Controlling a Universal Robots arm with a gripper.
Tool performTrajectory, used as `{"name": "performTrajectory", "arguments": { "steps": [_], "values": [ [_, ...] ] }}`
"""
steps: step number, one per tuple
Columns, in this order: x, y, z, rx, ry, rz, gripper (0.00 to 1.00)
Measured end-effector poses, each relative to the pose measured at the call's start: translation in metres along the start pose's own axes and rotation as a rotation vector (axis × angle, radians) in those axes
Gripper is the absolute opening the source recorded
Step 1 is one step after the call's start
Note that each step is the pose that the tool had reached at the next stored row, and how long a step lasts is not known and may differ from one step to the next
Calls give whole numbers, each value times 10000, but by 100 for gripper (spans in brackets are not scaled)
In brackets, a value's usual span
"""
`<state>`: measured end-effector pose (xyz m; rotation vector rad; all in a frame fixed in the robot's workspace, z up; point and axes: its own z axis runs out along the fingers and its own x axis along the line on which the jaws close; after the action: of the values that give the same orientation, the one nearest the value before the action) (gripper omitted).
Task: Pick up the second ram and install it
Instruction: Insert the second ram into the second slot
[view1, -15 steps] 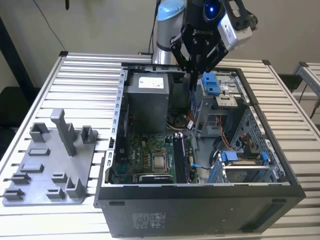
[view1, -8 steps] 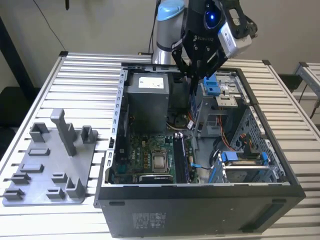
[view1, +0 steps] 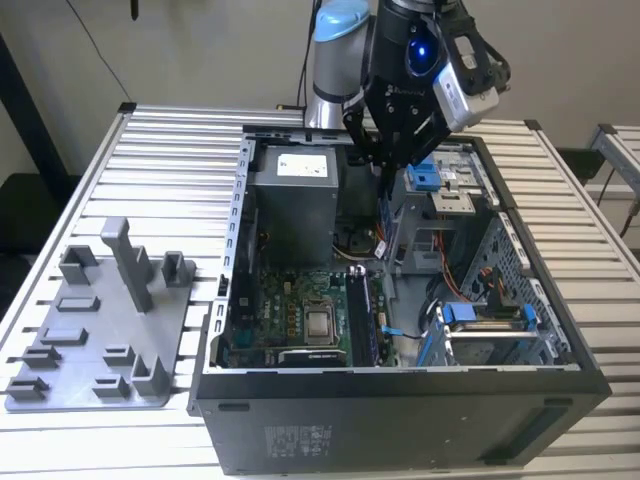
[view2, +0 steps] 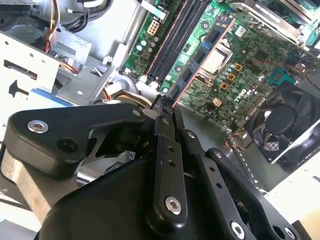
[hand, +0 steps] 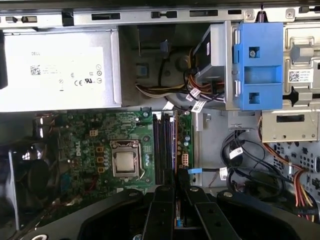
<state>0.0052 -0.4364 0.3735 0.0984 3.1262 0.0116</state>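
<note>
My gripper (view1: 384, 188) hangs over the open computer case (view1: 400, 395), shut on the second ram (view1: 384, 225). The ram is a thin dark-blue strip that hangs on edge below the fingers. In the first wrist view I see it edge-on, as a narrow line with a reddish rim (view2: 202, 59) running out from between the black fingers (hand: 165, 210). It is held above the motherboard (hand: 90, 150), roughly in line with the row of long black memory slots (hand: 162, 145) beside the processor socket (hand: 124, 161). The ram is apart from the slots.
A grey power supply (view1: 295, 190) sits at the back of the case. Bright blue drive brackets (view1: 425, 177) and bundled cables (hand: 240, 160) stand on the exterior view's right of the slots. A black fan (view2: 290, 120) lies beside the board. A grey plastic tray with upright posts (view1: 100, 330) lies outside the case.
</note>
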Motion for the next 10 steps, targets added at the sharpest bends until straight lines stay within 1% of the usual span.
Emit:
{"name": "performTrajectory", "arguments": {
  "steps": [10],
  "values": [
    [8, -2, 104, 1, 0, 0, 14]
  ]
}}
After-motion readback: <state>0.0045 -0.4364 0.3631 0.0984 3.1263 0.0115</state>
